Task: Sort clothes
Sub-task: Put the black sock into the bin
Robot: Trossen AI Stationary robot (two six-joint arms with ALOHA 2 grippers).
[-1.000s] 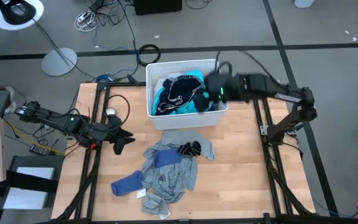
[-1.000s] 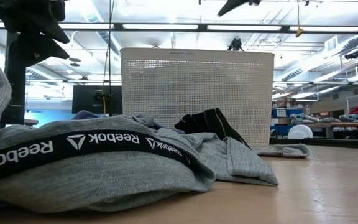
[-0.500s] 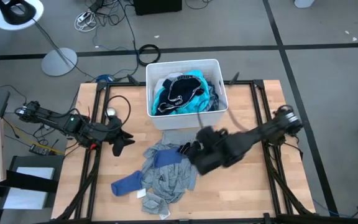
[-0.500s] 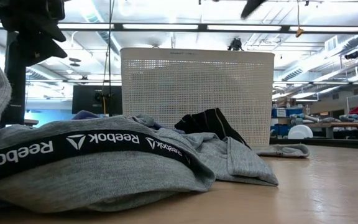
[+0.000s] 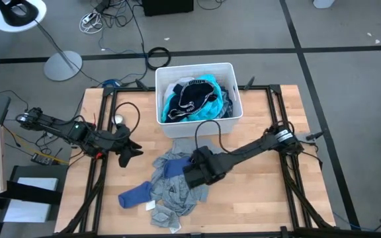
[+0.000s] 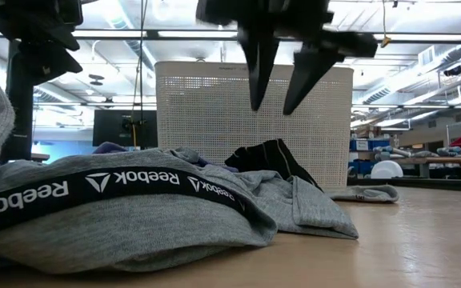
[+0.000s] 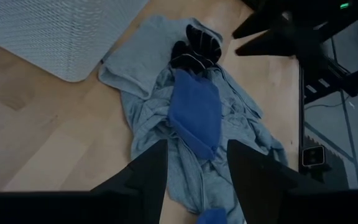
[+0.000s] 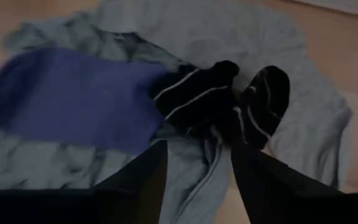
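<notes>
Where right pincer (image 5: 192, 173) hovers, dark navy piece (image 8: 229, 102) below — hidden overhead.

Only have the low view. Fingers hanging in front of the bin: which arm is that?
Observer: The right gripper. The high view shows that arm reaching across over the clothes pile.
Operator: What's under it?
Observer: The dark striped piece, lying on the grey t-shirt beside a blue piece. Fingers open, nothing held.
Operator: Left arm?
Observer: The left gripper is open at the table's left side, apart from the pile.
</notes>
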